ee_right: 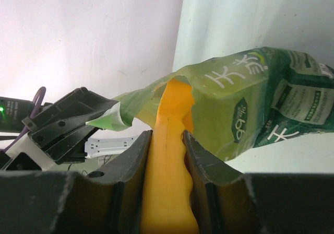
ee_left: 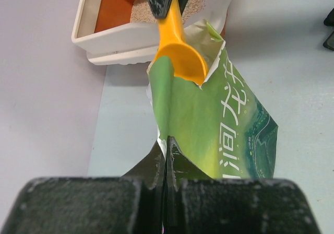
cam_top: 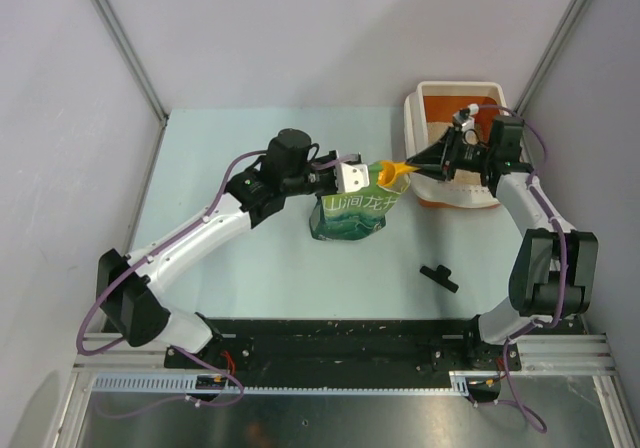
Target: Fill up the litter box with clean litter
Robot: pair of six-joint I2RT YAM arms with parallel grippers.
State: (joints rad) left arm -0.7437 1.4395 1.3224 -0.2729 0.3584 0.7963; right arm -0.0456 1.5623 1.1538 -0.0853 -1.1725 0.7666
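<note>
My left claw [ee_left: 166, 158] pinches the soft green litter bag [ee_left: 209, 129] by its top edge, right claw [ee_right: 167, 140] clamps the yellow scoop [ee_left: 180, 56] by its stiff handle; clean litter [ee_left: 140, 13] looks loose, spill-prone

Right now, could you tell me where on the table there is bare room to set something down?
Bare table lies far left, behind the left arm, and between the green bag and the base rail, left of the small black part. Crowded: between bag and litter box, where the right gripper holds the orange scoop at the bag's mouth.
</note>
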